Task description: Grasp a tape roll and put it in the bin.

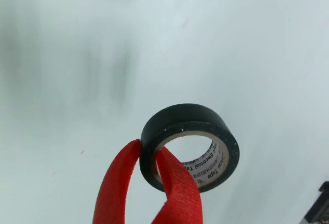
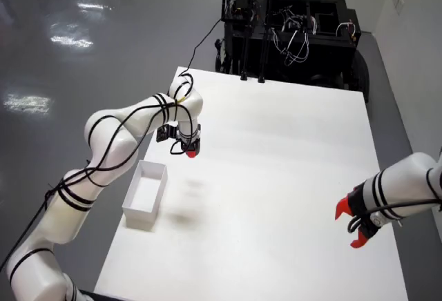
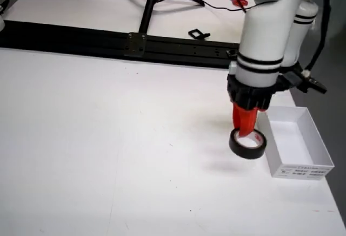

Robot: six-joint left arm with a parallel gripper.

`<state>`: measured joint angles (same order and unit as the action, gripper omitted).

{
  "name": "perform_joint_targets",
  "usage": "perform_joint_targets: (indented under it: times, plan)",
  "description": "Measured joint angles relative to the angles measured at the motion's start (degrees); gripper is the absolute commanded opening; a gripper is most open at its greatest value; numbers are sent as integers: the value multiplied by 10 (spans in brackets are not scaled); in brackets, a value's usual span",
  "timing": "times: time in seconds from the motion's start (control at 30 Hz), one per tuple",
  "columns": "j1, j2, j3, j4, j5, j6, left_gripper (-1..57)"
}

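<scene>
Gripper-riding view shows gripper pinching tape roll; bin partly seen.

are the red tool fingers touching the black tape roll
Touching. The view that rides on the tool shows one red finger inside the tape roll and one outside, both pressed against its wall.

View riding on the gripper: table blurred; a dark object cut off at lower right. Overhead view: tape roll too small to discern.
</scene>
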<state>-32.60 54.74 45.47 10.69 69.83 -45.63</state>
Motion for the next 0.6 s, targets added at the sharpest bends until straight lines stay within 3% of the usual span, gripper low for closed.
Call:
perform_joint_targets:
  times: [0.37, 0.6]
  plan:
    - [42, -210, 231, 23, 4, -25, -7]
    - [55, -252, 308, 32, -12, -42, -7]
